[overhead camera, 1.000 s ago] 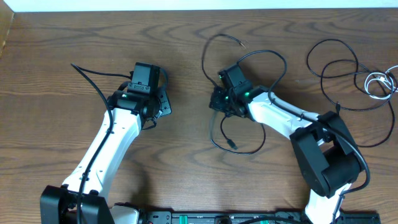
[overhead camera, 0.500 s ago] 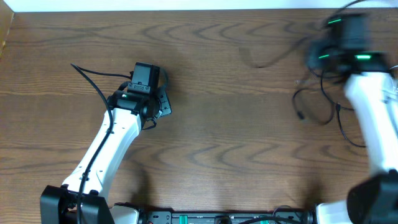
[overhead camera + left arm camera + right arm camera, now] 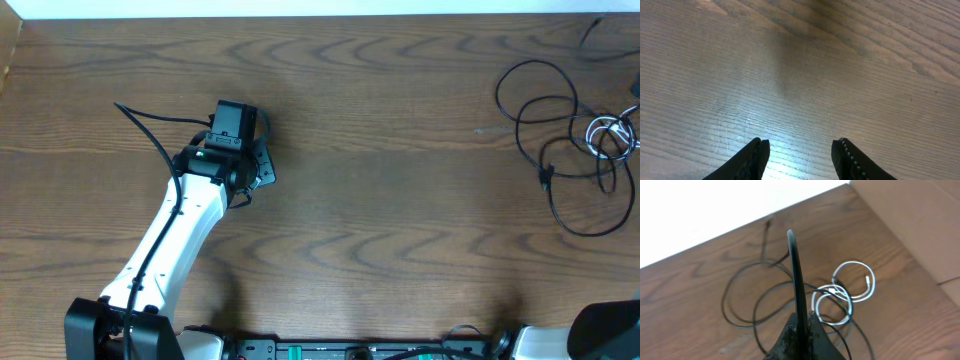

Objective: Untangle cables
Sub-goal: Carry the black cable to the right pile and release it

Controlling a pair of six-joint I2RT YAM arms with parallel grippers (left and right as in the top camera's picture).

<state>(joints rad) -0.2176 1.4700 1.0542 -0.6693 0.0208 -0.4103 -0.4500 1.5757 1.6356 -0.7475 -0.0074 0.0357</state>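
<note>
While black cable (image 3: 545, 176) and white cable (image 3: 832, 292) overlap at table's (image 3: 400, 150) right edge, right gripper (image 3: 791, 237) hovers above shut, holding a black cable, probably about to lay it down; left gripper (image 3: 800, 155) half-open, empty.

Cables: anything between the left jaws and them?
Nothing visible. Only bare table lies between the open left jaws and the black cable and white cable, which lie overlapping at the far right edge.

Overhead, even bright light falls on the brown wood-grain desk (image 3: 400, 150); the picture is sharp throughout and shadows are faint. The left wrist view shows a pale glare patch on the wood just ahead of the left hand (image 3: 800, 150), with the grain softening beyond. The upper left of the right wrist view is blown out to white.
</note>
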